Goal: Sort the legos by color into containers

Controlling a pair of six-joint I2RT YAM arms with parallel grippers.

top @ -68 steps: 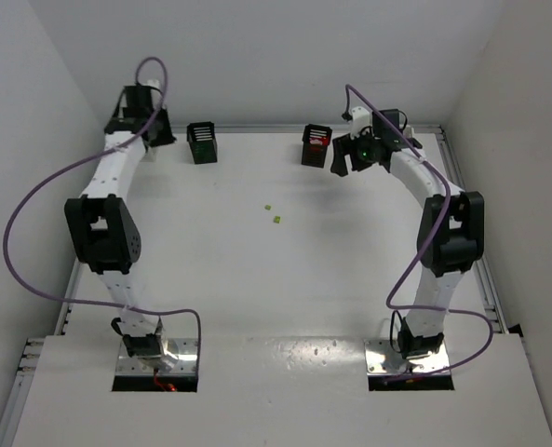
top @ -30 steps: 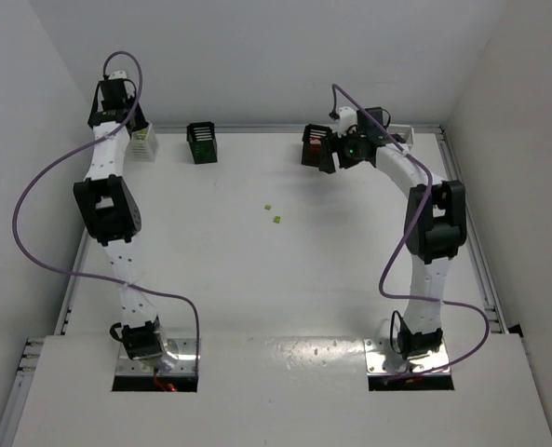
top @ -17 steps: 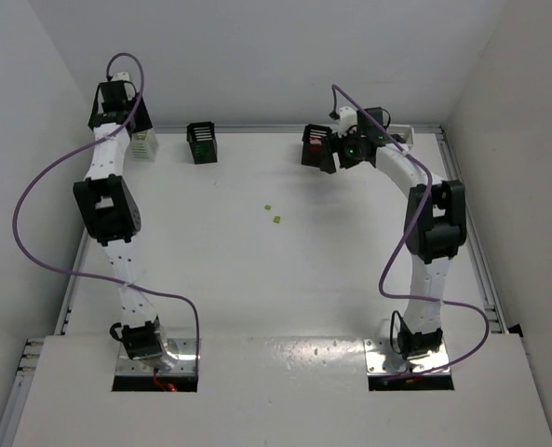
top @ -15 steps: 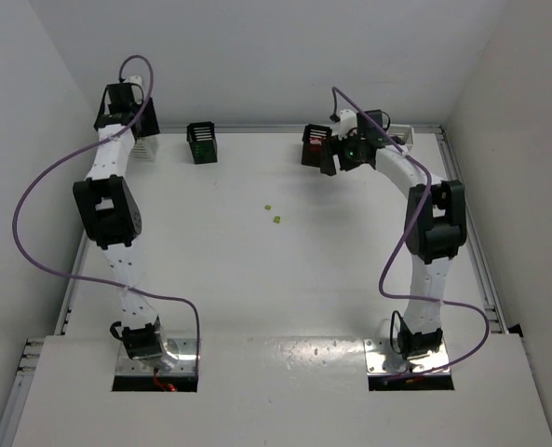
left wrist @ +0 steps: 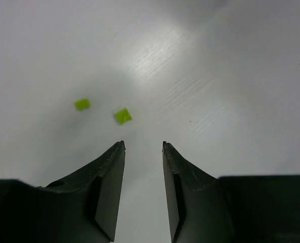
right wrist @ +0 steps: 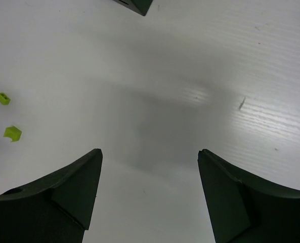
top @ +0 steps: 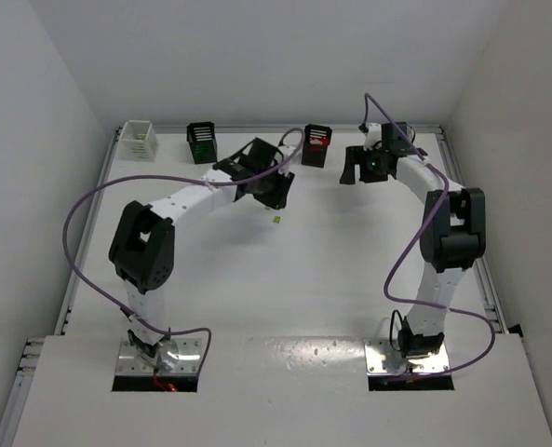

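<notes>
Flat white table (top: pixel 285 289), faintly glossy, with a soft streak of glare in the wrist views. Boxed in by plain white walls (top: pixel 257 56) at 9, 12 and 3 o'clock. Along the 12 o'clock edge, three containers in a row: white bin (top: pixel 138 140) at 11 o'clock, black bin (top: pixel 201 142) next toward the middle, second black bin (top: pixel 316 145) near 1 o'clock with red legos (top: pixel 324 142) showing inside.

Near the table's centre, left gripper (top: pixel 276 196) low over the bare surface, fingers parted by a narrow gap and gripping nothing. In the left wrist view, nearer yellow-green lego (left wrist: pixel 122 116) just beyond the left fingertip at 11 o'clock, not touching and outside the gap. Farther yellow-green lego (left wrist: pixel 82 104) at 10 o'clock, a little apart from the first. From above, both of the pair in sight, one partly hidden, just at 6 o'clock of the gripper.

Right gripper (top: pixel 362 175) toward 2 o'clock on the table, near the second black bin on its 4 o'clock side, fingers spread wide and empty. In the right wrist view, both yellow-green legos at 9 o'clock, well apart from the left finger.
</notes>
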